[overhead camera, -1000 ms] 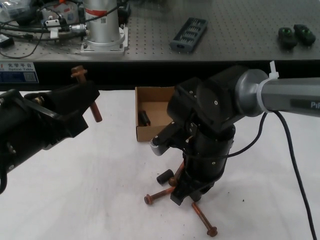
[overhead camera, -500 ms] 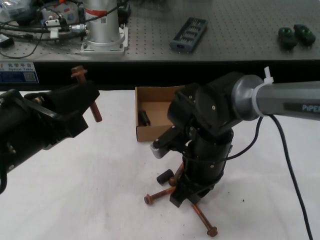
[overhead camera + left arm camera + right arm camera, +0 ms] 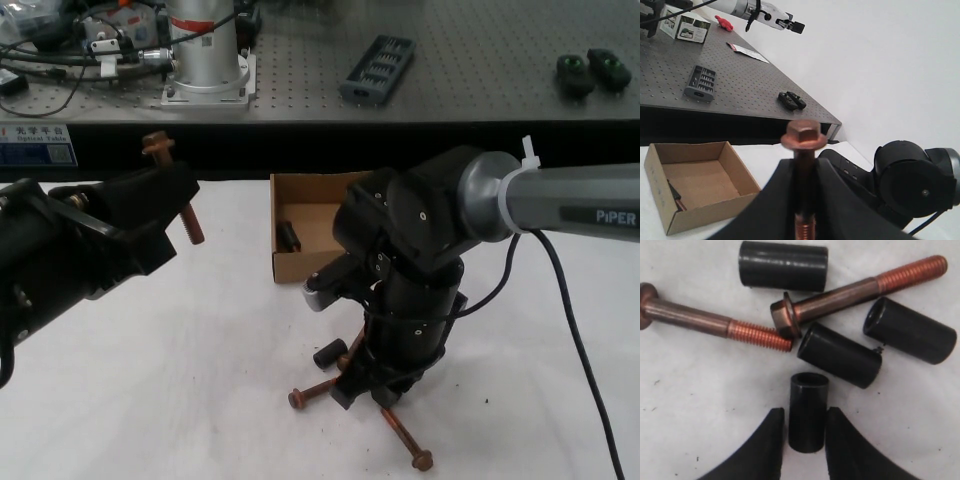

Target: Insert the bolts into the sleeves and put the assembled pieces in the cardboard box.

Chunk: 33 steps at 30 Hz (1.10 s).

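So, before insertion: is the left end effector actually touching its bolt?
Touching. The left wrist view shows the bolt pressed between both fingers of the left end effector, no gap either side.

Black wrist housing (image 3: 420, 225), grey forearm tube (image 3: 585, 205), white zip tie (image 3: 529, 152), black cable (image 3: 566, 300), curved black claw fingers (image 3: 765, 447)

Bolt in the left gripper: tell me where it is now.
The bolt is clamped head-up in the left gripper, held above the white cloth on the high view's left side, left of the cardboard box.
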Each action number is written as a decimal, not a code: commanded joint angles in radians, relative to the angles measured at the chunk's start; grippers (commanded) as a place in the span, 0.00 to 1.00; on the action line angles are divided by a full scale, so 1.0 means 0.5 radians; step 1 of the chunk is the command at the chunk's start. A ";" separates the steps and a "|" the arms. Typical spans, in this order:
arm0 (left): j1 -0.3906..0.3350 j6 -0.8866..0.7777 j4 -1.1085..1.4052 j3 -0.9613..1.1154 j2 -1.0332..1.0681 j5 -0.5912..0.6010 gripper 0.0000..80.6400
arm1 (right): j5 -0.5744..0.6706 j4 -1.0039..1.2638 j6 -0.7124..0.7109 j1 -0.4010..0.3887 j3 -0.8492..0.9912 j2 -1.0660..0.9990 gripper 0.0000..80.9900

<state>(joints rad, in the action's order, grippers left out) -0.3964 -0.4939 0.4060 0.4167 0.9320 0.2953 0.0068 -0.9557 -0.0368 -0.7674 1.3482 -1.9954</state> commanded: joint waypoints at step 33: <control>0.007 -0.009 0.030 0.009 -0.020 0.011 0.01 | -0.032 -0.020 0.134 0.029 -0.011 -0.066 0.29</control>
<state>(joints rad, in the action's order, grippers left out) -0.3964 -0.4939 0.4060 0.4167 0.9320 0.2953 -0.0070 -0.9190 0.0296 -0.7594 1.3498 -2.0150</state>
